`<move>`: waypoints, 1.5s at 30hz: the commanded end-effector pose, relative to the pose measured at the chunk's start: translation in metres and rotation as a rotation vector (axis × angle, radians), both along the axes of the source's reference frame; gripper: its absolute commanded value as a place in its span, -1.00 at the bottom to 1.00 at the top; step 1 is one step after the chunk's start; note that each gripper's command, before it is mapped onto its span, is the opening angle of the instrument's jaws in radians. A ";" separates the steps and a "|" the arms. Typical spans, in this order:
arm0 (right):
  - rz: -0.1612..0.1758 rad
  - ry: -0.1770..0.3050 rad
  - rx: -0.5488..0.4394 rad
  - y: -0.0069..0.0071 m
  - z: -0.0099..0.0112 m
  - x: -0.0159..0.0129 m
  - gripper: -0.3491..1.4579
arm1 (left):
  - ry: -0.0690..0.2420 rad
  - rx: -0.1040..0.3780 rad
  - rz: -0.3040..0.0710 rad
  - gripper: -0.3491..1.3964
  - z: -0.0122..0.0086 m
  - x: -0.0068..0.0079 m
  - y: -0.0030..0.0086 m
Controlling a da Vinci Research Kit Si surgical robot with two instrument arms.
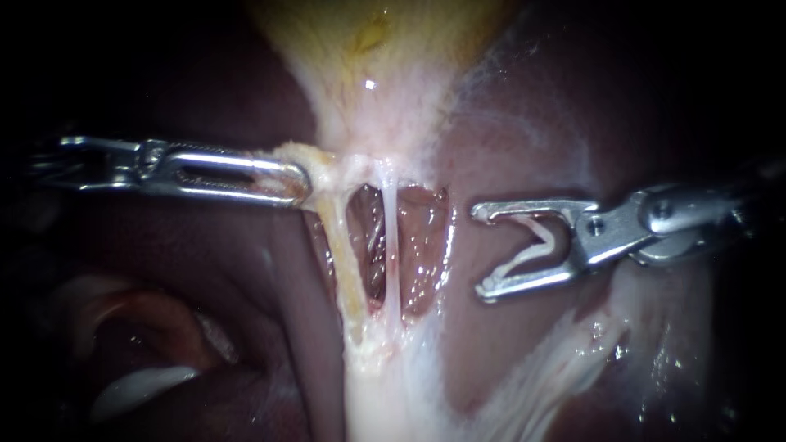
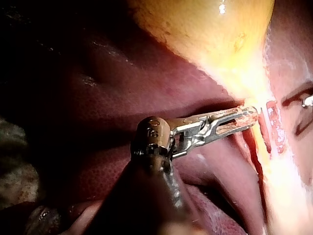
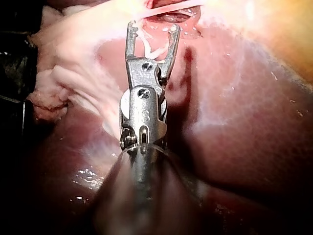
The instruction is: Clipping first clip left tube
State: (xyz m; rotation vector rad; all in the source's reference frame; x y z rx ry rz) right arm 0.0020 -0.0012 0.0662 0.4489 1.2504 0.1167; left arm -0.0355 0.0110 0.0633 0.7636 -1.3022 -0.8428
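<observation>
Two tubes run down from the yellow gallbladder (image 1: 368, 41): a thicker yellowish left tube (image 1: 344, 262) and a thin white right tube (image 1: 391, 245), with open windows between them. My left instrument (image 1: 299, 182) comes in from the left, its jaws shut on the tissue at the gallbladder's neck (image 1: 315, 160), just above the left tube; the left wrist view shows the same grip (image 2: 250, 116). My right instrument (image 1: 483, 251) stands to the right of both tubes, apart from them, jaws open with a white V-shaped clip (image 1: 532, 241) seated between them (image 3: 153, 27).
Dark red liver (image 1: 557, 106) surrounds the field. A third pale strand (image 1: 449, 237) borders the right window, nearest the open jaws. Whitish fatty tissue (image 1: 557, 360) spreads below the right instrument. A pale fold (image 1: 139, 385) lies at lower left.
</observation>
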 end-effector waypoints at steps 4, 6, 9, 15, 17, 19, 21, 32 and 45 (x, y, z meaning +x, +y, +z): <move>0.003 -0.005 0.032 -0.0009 0.0010 0.0018 -0.07 | 0.000 0.000 0.001 -1.00 0.0002 -0.0001 0.0000; 0.000 -0.004 0.042 -0.0013 0.0014 0.0028 -0.07 | 0.000 -0.001 0.000 -1.00 0.0002 -0.0001 0.0000; -0.001 -0.001 0.057 -0.0017 0.0020 0.0040 -0.07 | 0.000 -0.001 0.000 -1.00 0.0003 -0.0002 -0.0001; -0.004 -0.001 0.074 -0.0023 0.0027 0.0056 -0.07 | 0.001 -0.001 0.000 -1.00 0.0003 -0.0003 -0.0001; -0.008 0.001 0.074 -0.0024 0.0029 0.0061 -0.07 | 0.001 -0.002 0.000 -1.00 0.0003 -0.0003 -0.0001; -0.008 0.001 0.079 -0.0025 0.0031 0.0065 -0.07 | 0.001 -0.002 0.000 -1.00 0.0003 -0.0003 -0.0001; -0.010 0.002 0.085 -0.0026 0.0032 0.0069 -0.07 | 0.001 -0.002 0.000 -1.00 0.0003 -0.0003 -0.0001; -0.029 -0.003 0.108 -0.0040 0.0051 0.0094 -0.07 | 0.001 -0.002 -0.001 -1.00 0.0003 -0.0004 -0.0002; -0.046 -0.005 0.154 -0.0049 0.0063 0.0121 -0.07 | 0.002 -0.002 -0.001 -1.00 0.0002 -0.0006 -0.0003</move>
